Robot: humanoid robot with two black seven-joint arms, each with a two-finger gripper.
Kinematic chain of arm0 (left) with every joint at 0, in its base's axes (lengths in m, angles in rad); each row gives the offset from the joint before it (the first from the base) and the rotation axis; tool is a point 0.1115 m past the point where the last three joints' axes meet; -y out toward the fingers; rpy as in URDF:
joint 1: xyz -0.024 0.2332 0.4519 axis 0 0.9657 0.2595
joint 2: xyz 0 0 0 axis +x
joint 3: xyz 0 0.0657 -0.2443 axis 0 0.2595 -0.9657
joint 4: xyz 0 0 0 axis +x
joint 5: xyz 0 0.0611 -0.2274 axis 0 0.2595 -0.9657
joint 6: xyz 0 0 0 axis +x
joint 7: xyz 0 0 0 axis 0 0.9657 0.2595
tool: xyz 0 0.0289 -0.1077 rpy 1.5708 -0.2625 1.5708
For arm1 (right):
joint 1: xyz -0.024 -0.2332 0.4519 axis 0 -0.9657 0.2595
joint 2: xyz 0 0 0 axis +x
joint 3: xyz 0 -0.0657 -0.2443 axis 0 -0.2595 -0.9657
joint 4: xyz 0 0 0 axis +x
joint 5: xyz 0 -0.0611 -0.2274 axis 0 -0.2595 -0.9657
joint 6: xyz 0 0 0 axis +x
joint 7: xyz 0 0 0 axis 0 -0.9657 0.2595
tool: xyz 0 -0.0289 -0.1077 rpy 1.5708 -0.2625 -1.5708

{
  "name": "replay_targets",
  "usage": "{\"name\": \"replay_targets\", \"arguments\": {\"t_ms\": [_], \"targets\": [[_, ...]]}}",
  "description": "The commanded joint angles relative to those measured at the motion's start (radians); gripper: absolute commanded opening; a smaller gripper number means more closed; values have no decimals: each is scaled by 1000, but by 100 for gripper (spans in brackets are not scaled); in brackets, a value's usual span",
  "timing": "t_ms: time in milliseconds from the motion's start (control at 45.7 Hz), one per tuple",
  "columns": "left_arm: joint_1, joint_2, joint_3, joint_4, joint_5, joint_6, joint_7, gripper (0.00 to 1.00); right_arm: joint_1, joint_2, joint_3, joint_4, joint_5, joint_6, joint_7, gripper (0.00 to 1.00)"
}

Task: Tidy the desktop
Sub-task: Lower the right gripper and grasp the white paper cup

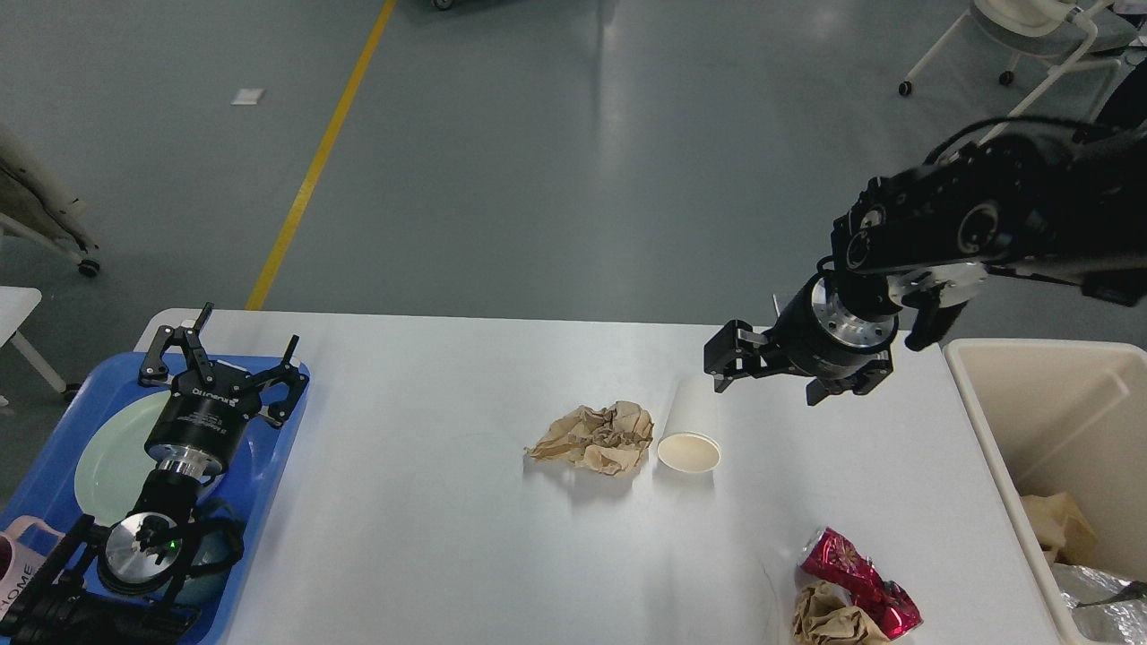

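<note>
A: Step in hand?

B: Apparently the reach for the next piece of rubbish. Right gripper (784,374) hovering over the far right part of the large white matte desktop (430,520), just behind the white paper cup (688,428). Cup lying on its side, mouth toward the camera. Fingers spread apart, nothing between them.

A: And the left gripper (224,363)?

B: Hanging above the blue plastic tray (291,425) at the left end of the desktop, over the pale green round plate (103,461). Fingers wide apart as well, empty.

A: Left to clear?

B: Quite a lot. Crumpled brown paper ball (596,437) just beside the cup, perhaps touching. Near the front right edge, a crushed red foil wrapper (860,582) with a second brown paper wad (826,620) against it. Beige plastic bin (1039,421) right beside the desktop's right edge, already holding some scrap.

A: Next move?

B: Probably lowering onto the cup and closing gently across its body. Thin paper, so likely to crush; round, so likely to roll away. Then over to the bin. Impossible to judge the height above the cup from this single view.
</note>
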State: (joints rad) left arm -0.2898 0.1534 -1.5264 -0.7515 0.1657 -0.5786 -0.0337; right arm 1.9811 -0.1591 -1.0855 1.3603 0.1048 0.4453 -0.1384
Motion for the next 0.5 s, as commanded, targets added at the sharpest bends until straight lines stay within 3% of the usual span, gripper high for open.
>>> {"name": "replay_targets", "arguments": {"t_ms": [0, 241, 482], "targets": [[0, 0, 0, 0, 0, 0, 0, 97, -241, 42, 71, -260, 4, -1, -13, 100], [0, 0, 0, 0, 0, 0, 0, 97, -543, 193, 111, -647, 3, 1, -13, 100], [0, 0, 0, 0, 0, 0, 0, 97, -706, 256, 136, -845, -11, -63, -17, 100]]}}
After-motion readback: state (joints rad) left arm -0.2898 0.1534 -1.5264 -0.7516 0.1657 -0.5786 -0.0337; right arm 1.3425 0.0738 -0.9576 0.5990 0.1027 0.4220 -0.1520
